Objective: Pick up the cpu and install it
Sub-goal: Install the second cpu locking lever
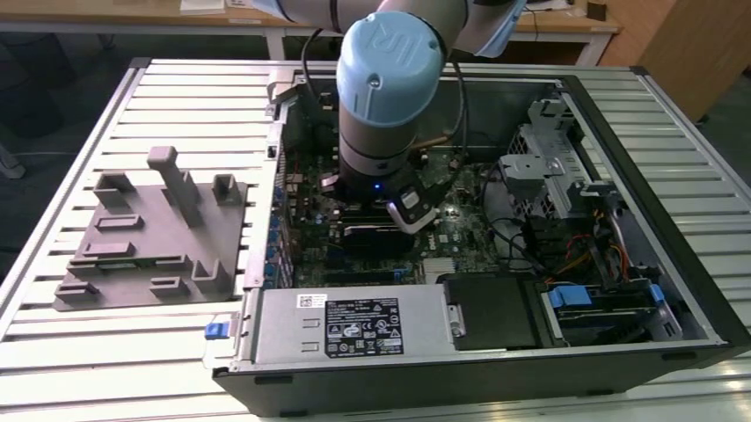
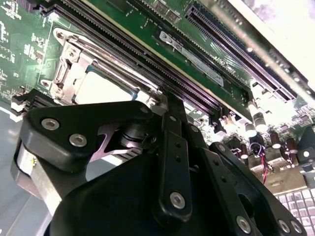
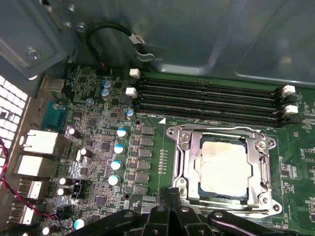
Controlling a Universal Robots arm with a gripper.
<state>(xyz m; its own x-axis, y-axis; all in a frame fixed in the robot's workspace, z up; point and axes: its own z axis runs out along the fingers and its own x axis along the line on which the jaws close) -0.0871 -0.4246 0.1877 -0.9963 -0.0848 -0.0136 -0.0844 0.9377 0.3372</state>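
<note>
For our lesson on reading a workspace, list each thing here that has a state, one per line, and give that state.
cpu: lying flat in the socket, silver top up, nothing gripping it.
socket frame: closed, metal surround exposed around the chip.
memory slots: empty on one side of the socket, a module in one on the other side.
computer case: lying on its side, side panel off.
grey fixture block: on the table beside the case, no chip on it.
tool: close above the socket's edge.

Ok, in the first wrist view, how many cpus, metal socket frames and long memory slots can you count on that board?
cpu: 1
metal socket frame: 1
memory slots: 4
Total: 6
</note>
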